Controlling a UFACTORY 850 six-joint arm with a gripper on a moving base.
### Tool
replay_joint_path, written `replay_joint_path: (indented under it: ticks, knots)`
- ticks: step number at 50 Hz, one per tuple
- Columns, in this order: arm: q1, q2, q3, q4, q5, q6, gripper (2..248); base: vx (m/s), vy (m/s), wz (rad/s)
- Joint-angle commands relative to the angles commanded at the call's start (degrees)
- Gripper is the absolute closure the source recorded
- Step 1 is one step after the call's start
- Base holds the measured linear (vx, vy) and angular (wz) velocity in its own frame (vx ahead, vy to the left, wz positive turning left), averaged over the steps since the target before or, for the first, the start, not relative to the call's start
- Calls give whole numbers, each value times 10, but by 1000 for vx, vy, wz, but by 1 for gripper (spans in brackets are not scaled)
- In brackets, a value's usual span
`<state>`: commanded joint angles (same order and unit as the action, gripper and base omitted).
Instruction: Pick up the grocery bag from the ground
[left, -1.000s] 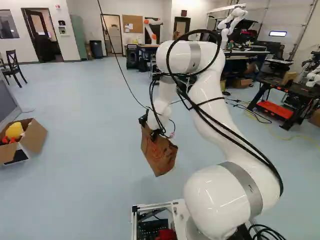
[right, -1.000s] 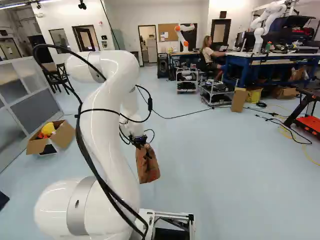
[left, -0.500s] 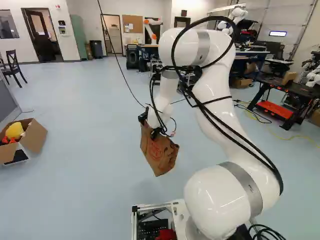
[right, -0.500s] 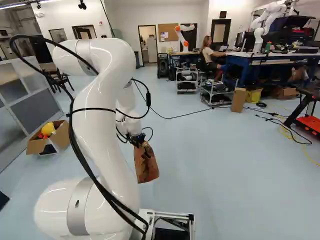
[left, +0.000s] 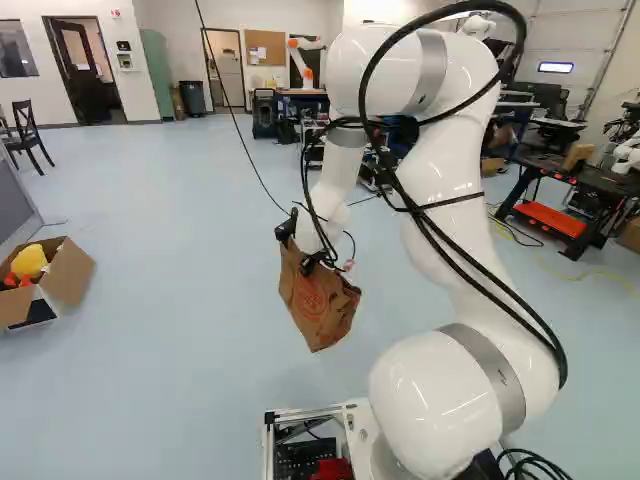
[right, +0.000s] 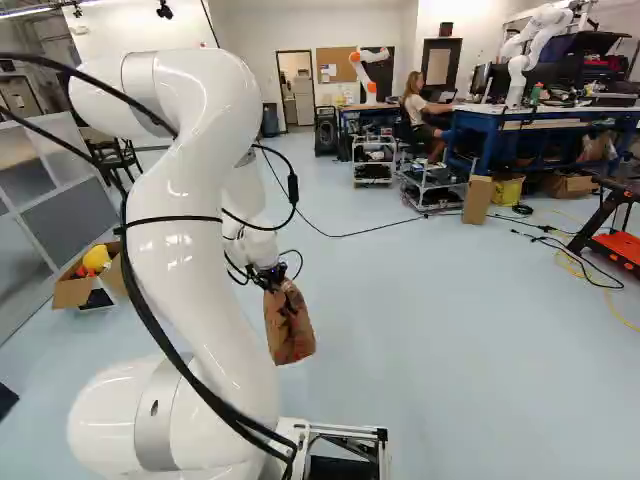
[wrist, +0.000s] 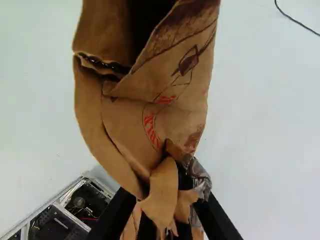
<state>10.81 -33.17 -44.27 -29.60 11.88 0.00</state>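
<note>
Just ahead of the white arm's lowest joint (left: 435, 410), open metal frame (left: 310, 412); farther out, gripper (left: 302, 246) clamped on crumpled paper of the brown grocery bag (left: 318, 310) — bag hanging tilted above the floor (left: 180, 260). Off to its left, open carton (left: 74, 272) with yellow object (left: 29, 261); beyond — dark chair (left: 29, 128), then another robot (left: 304, 60).

Base views share the arm (left: 450, 160) from behind; wrist view's close.
</note>
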Motion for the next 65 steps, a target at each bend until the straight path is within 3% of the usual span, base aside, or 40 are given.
replay_joint_path:
  ticks: [37,65]
  knots:
    - [-1,33,29,11,14,0,227,0,0,0]
    - [-17,101,83,54,69,0,227,0,0,0]
